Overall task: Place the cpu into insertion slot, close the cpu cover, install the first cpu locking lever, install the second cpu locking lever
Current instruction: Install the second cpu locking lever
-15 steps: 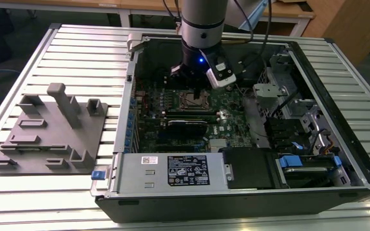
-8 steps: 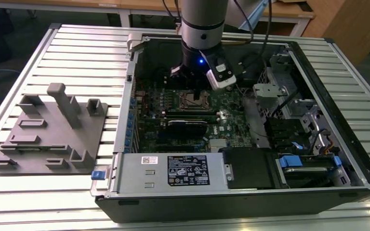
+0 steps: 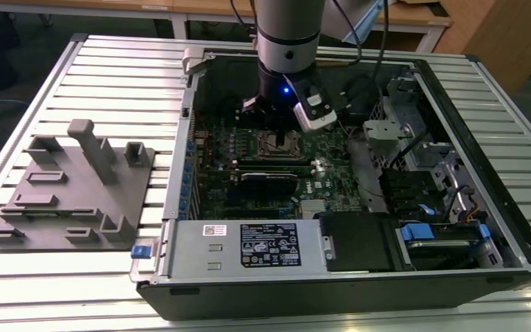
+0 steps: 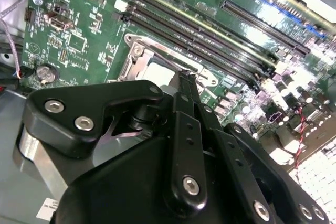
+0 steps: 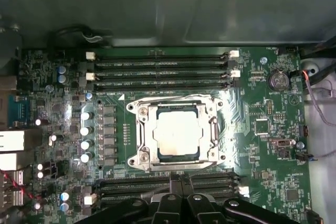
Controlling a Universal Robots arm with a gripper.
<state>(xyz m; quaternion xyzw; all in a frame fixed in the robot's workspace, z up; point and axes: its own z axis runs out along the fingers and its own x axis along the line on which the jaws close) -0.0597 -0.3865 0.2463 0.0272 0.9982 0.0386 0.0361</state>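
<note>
In the exterior view the gripper (image 3: pixel 279 114) hangs inside the open computer case (image 3: pixel 487 273), above the insertion slot (image 3: pixel 282 145) near the motherboard's far edge. In the second wrist view the fingers (image 4: pixel 188 85) are pressed together, holding nothing, just beside the slot's metal rim. In the first wrist view the cpu (image 5: pixel 177 132) lies seated in the slot, the cpu cover (image 5: pixel 177 132) down around it — probably light, stiff and fragile, best taken by its edges.
</note>
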